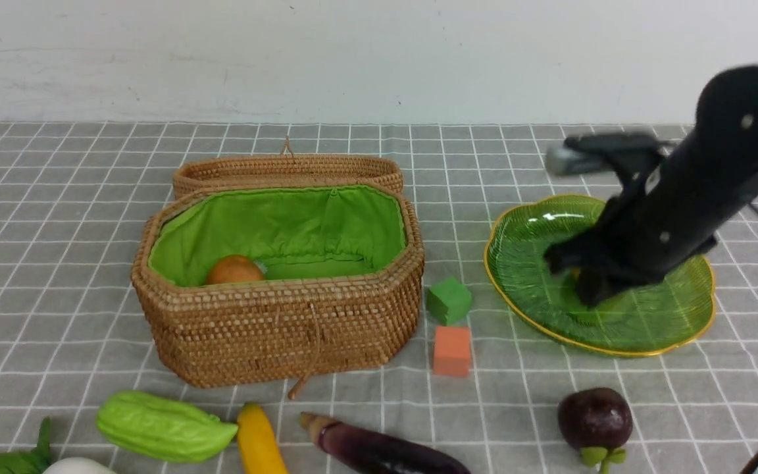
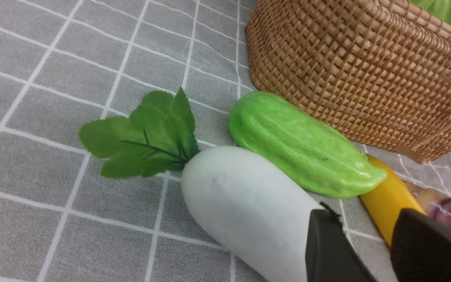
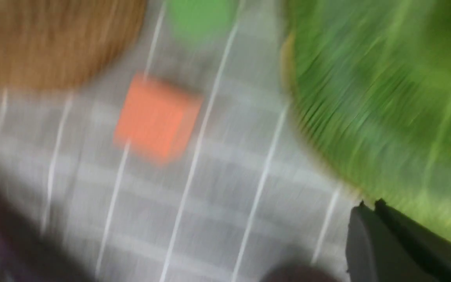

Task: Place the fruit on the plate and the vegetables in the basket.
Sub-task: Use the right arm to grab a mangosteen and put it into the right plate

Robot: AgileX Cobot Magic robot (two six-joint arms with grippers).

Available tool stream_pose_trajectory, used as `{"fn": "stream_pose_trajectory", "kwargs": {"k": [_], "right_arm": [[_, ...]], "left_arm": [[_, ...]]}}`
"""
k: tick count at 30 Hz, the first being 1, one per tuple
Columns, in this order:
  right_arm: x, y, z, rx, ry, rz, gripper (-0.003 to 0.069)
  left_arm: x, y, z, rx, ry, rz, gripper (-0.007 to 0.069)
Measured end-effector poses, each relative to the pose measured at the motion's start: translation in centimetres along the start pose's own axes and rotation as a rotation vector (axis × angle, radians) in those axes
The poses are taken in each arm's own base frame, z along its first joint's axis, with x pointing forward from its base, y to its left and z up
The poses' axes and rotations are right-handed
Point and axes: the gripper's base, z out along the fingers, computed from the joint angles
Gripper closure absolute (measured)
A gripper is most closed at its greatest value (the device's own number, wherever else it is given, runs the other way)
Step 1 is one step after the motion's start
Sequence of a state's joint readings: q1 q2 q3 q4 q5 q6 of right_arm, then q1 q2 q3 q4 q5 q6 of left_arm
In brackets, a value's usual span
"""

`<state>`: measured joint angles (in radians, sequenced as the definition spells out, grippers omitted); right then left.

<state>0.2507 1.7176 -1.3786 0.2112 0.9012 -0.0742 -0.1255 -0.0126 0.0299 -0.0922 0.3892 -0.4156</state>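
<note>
Right gripper (image 1: 573, 271): clenched, fingers together, nothing between them. It's low over the plate (image 1: 675, 319). My arm covers most of the plate's middle. A sliver of orange-yellow shows right at the fingertips, probably the mango, can't confirm. No other fruit visible on the plate.

Left gripper (image 2: 364, 219): jaws partly apart, empty. The radish (image 2: 245, 207) is right at its fingertips, the gourd (image 2: 303, 145) is just past that, and the banana (image 2: 386, 196) is close beside.

My read: the right hand is done here and the next fruit is due.
- The mangosteen (image 1: 595, 418) is the nearest one, on the cloth toward me from the right hand, well off the plate.
- Lift clear of the wavy rim first, then move across. Dragging could shove the plate.
- Open before descending and come straight down. It's round and will roll, so grip across the widest part and avoid the leaves.

Containers:
- The basket (image 1: 274, 329) is far to the left of the right hand. It holds one round brown-orange vegetable (image 1: 234, 270) and nothing else visible.
- The gourd, radish and eggplant (image 1: 379, 451) are not in yet. All three lie on the cloth in front of the basket.
</note>
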Motion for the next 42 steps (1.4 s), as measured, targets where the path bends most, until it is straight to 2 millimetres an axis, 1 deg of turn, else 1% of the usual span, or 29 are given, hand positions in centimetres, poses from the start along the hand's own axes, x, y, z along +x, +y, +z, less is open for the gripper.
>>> {"fn": "stream_pose_trajectory", "kwargs": {"k": [1, 3, 5, 7, 8, 11, 12, 13, 14, 15, 16, 17, 19, 21, 22, 26, 27, 30, 33, 34, 36, 38, 39, 40, 42], "right_arm": [[-0.4, -0.5, 0.0, -0.003, -0.007, 0.014, 0.0676], [-0.6, -1.1, -0.1, -0.004, 0.013, 0.007, 0.0669], [-0.1, -1.0, -0.7, -0.015, 0.065, -0.003, 0.0636], [0.5, -0.8, -1.5, -0.027, 0.075, 0.0, 0.0587], [0.6, -0.7, -1.7, -0.03, 0.077, 0.002, 0.0579], [2.5, 0.6, -2.8, -0.065, 0.082, 0.002, 0.042], [3.7, 1.4, -2.8, -0.082, 0.103, -0.014, 0.0327], [3.9, 1.5, -2.8, -0.084, 0.107, -0.019, 0.0312], [5.3, 2.6, -2.4, -0.098, 0.135, -0.053, 0.0191], [5.8, 3.1, -2.2, -0.104, 0.144, -0.072, 0.013], [6.1, 3.3, -2.0, -0.104, 0.15, -0.08, 0.0116], [6.9, 3.9, -1.3, -0.097, 0.168, -0.113, 0.0033], [7.7, 4.3, -0.4, -0.073, 0.192, -0.143, -0.0008], [8.0, 4.3, 0.2, -0.056, 0.199, -0.143, -0.0013], [8.2, 4.1, 1.1, -0.025, 0.204, -0.139, -0.0012], [8.2, 3.4, 3.4, 0.03, 0.232, -0.141, 0.0001], [8.2, 3.3, 3.6, 0.033, 0.235, -0.142, 0.0002], [8.4, 3.1, 5.2, 0.044, 0.275, -0.137, 0.0011], [8.6, 2.9, 6.5, 0.054, 0.311, -0.138, 0.0035], [8.7, 2.8, 6.8, 0.059, 0.319, -0.142, 0.0063], [8.7, 2.8, 6.8, 0.059, 0.316, -0.143, 0.009], [8.5, 2.9, 6.7, 0.058, 0.31, -0.143, 0.009], [8.2, 3.0, 6.0, 0.058, 0.287, -0.148, 0.009], [8.1, 3.0, 5.9, 0.058, 0.281, -0.15, 0.009], [6.9, 3.4, 4.2, 0.049, 0.211, -0.155, 0.009]], "left_arm": [[0.0, 0.0, 0.0, 0.0, 0.0, 0.0, 0.0386], [0.0, 0.0, 0.0, 0.0, 0.0, 0.0, 0.0386], [0.0, 0.0, 0.0, 0.0, 0.0, 0.0, 0.0386], [0.0, 0.0, 0.0, 0.0, 0.0, 0.0, 0.0386], [0.0, 0.0, 0.0, 0.0, 0.0, 0.0, 0.0386], [0.0, 0.0, 0.0, 0.0, 0.0, 0.0, 0.0386], [0.0, 0.0, 0.0, 0.0, 0.0, 0.0, 0.0386], [0.0, 0.0, 0.0, 0.0, 0.0, 0.0, 0.0386], [0.0, 0.0, 0.0, 0.0, 0.0, 0.0, 0.0386], [0.0, 0.0, 0.0, 0.0, 0.0, 0.0, 0.0386], [0.0, 0.0, 0.0, 0.0, 0.0, 0.0, 0.0386], [0.0, 0.0, 0.0, 0.0, 0.0, 0.0, 0.0386], [0.0, 0.0, 0.0, 0.0, 0.0, 0.0, 0.0386], [0.0, 0.0, 0.0, 0.0, 0.0, 0.0, 0.0386], [0.0, 0.0, 0.0, 0.0, 0.0, 0.0, 0.0386], [0.0, 0.0, 0.0, 0.0, 0.0, 0.0, 0.0386], [0.0, 0.0, 0.0, 0.0, 0.0, 0.0, 0.0386], [0.0, 0.0, 0.0, 0.0, 0.0, 0.0, 0.0386], [0.0, 0.0, 0.0, 0.0, 0.0, 0.0, 0.0386], [0.0, 0.0, 0.0, 0.0, 0.0, 0.0, 0.0386], [0.0, 0.0, 0.0, 0.0, 0.0, 0.0, 0.0386], [0.0, 0.0, 0.0, 0.0, 0.0, 0.0, 0.0386], [0.0, 0.0, 0.0, 0.0, 0.0, 0.0, 0.0386], [0.0, 0.0, 0.0, 0.0, 0.0, 0.0, 0.0386], [0.0, 0.0, 0.0, 0.0, 0.0, 0.0, 0.0386]]}}
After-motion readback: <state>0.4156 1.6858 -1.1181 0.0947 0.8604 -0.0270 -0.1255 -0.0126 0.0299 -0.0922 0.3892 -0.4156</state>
